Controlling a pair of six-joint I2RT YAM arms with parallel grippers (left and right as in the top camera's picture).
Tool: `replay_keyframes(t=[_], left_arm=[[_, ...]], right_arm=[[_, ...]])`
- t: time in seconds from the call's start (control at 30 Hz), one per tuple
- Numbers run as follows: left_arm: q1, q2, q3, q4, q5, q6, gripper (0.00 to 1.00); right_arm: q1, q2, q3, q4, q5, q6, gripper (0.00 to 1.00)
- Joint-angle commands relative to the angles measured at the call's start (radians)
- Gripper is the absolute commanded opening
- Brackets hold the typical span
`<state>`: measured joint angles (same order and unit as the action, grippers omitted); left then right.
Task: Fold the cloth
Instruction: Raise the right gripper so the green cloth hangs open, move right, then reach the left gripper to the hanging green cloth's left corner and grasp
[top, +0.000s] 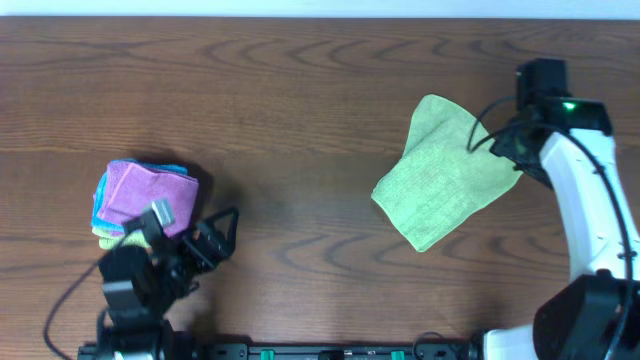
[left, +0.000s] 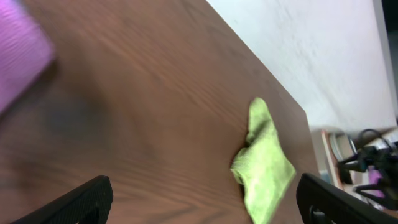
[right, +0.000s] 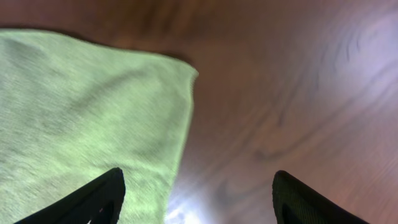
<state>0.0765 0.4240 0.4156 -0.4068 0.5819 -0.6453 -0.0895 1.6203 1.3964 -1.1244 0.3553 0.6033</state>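
Note:
The lime-green cloth (top: 440, 172) lies on the brown table at the right, partly folded over itself, with a rumpled top corner. It also shows in the left wrist view (left: 260, 163) and in the right wrist view (right: 81, 118). My right gripper (top: 503, 145) is open and empty at the cloth's right edge; in its own view (right: 198, 199) one finger hangs over the cloth and the other over bare wood. My left gripper (top: 215, 238) is open and empty at the front left, far from the cloth; its fingers (left: 205, 202) frame bare table.
A stack of folded cloths, pink (top: 150, 192) on top with blue and yellow-green below, sits at the left beside my left arm. The pink cloth shows blurred in the left wrist view (left: 18, 53). The table's far edge and a white wall lie beyond.

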Motion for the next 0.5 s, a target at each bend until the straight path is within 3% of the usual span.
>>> replay_keyframes(t=[0.0,0.23,0.47], left_arm=[[-0.059,0.18,0.141,-0.018,0.022,0.051,0.96],[-0.318,0.623,0.486,-0.148,0.017,0.048,0.96],[-0.522,0.893,0.718,-0.183,0.014,0.073,0.96]], right_arm=[[-0.041,-0.006,0.014,-0.022,-0.085,-0.045,0.77],[-0.156,-0.006,0.014,-0.04,-0.266,-0.077,0.78],[-0.323,-0.006,0.014,-0.023,-0.477,-0.152,0.79]])
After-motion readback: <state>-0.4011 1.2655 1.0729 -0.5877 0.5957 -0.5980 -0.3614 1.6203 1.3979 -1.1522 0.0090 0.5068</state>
